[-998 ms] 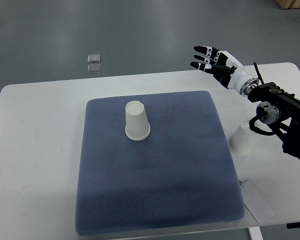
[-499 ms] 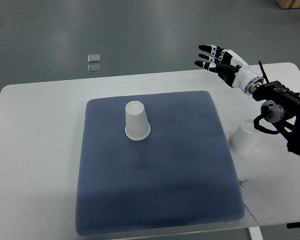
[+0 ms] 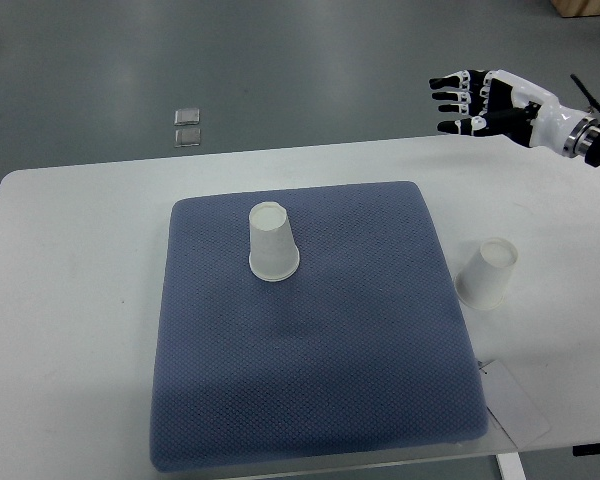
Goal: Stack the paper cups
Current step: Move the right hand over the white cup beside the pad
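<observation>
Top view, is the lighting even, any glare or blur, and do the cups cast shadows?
Top view: lighting is soft and fairly even; the table shows no hard glare; the mat darkens slightly toward its near edge. Both cups, on the mat and on the table, are sharp with only faint shadows. The right hand looks crisp, without motion blur.

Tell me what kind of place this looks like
Probably a robotics lab or test room, not a home. A plain white table stands on a bare grey floor, a blue mat holds one upside-down paper cup, and a robot's right hand hovers open.
</observation>
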